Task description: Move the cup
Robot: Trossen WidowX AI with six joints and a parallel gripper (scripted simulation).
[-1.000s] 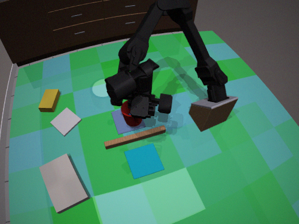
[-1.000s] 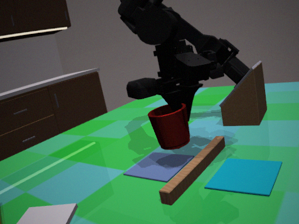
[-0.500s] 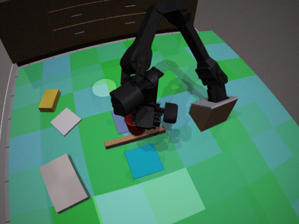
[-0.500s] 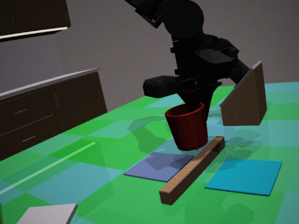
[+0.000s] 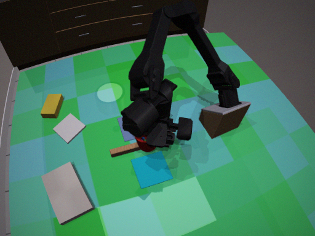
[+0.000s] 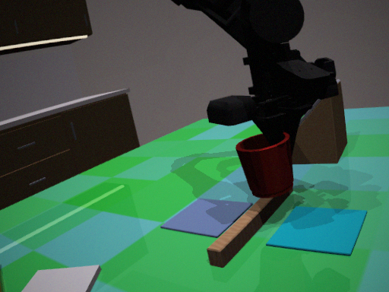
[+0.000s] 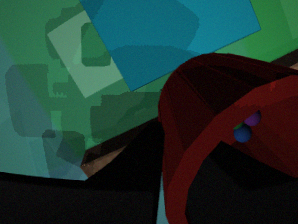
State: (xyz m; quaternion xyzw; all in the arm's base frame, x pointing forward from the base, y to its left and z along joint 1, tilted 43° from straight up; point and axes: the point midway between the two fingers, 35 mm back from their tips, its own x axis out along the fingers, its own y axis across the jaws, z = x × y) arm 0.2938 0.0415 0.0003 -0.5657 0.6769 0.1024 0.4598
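The red cup (image 5: 147,147) (image 6: 267,171) (image 7: 200,92) hangs over the far part of the wooden bar (image 5: 124,150) (image 6: 235,236), tilted slightly; any gap below it is hard to judge. My gripper (image 6: 286,138) is shut on the cup's wall, one finger inside and one outside. Several marbles show inside the cup, among them a blue marble (image 7: 242,134) and a purple marble (image 7: 253,118). The violet pad (image 5: 125,134) (image 6: 194,217) lies on one side of the bar, partly hidden by the arm in the top view. The blue pad (image 5: 152,173) (image 6: 323,233) (image 7: 225,22) lies on the other side, bare.
The low wooden bar lies between the pads. A brown wedge-shaped block (image 5: 229,121) (image 6: 323,131) stands near the arm's base. A white tile (image 5: 69,128) (image 6: 64,278), a yellow block (image 5: 52,105) and a large pale slab (image 5: 67,193) lie away to the left.
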